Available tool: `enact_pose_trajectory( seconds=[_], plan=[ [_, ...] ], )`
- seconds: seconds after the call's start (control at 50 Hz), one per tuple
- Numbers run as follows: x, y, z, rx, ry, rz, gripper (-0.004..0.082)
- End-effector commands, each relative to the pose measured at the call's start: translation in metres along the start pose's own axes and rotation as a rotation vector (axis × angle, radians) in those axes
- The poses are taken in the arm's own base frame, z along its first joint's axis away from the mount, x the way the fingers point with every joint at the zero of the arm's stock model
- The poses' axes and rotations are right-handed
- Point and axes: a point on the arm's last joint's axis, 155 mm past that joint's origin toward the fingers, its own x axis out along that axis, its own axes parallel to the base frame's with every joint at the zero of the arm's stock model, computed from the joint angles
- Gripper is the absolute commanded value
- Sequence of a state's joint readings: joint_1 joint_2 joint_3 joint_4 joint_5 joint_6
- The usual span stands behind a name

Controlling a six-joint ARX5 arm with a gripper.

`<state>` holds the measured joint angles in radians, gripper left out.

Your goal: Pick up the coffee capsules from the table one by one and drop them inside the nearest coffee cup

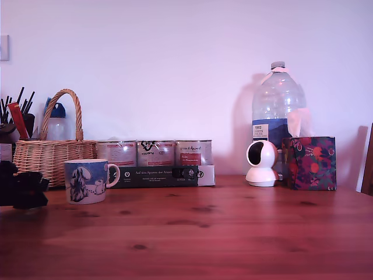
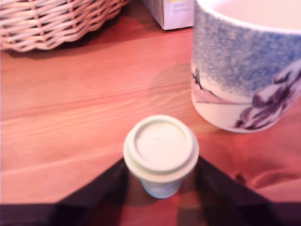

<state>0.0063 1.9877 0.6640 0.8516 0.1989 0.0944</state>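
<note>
1. Gripper (image 2: 161, 188): in the wrist view the two dark fingers (image 2: 101, 188) flank the capsule (image 2: 161, 149), one on each side, but have not yet closed on its sides. Judged to be still closing on the capsule, though contact on the hidden lower body cannot be checked.
2. Capsule: sits between the fingers, wide flat end facing the wrist camera, narrow end pointing away towards the table (image 2: 84, 117). Long axis is upright, well off the gripper's approach line. Whether the narrow end touches the wood cannot be told.
3. Cup (image 2: 244, 75): just ahead of the gripper and off to one side, near but not touching the capsule. Its open rim is only partly in frame.
4. Exterior view: the gripper (image 1: 23, 188) is a dark mass at the exterior view's left edge, with the cup (image 1: 86, 181) just beside it. The capsule is not visible there.
5. Key relation for the coming move: the capsule must rise above the rim, then shift across towards the cup's opening.
6. Basket (image 2: 56, 21) lies further ahead, clear of that path.
</note>
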Motion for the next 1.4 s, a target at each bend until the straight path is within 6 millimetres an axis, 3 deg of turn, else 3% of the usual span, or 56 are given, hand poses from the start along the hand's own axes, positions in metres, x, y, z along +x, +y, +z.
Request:
enact_pose_trajectory(
  seconds=[0.0, 0.66, 1.0, 1.38],
  plan=[
    [0.004, -0.001, -0.004, 0.021, 0.005, -0.002, 0.0122],
    [-0.003, -0.014, 0.007, 0.019, -0.002, -0.071, 0.0096],
    [-0.027, -0.034, 0.019, -0.001, 0.059, -0.167, 0.0096],
    [-0.059, -0.072, 0.036, -0.004, 0.098, -0.306, 0.0096]
  ],
)
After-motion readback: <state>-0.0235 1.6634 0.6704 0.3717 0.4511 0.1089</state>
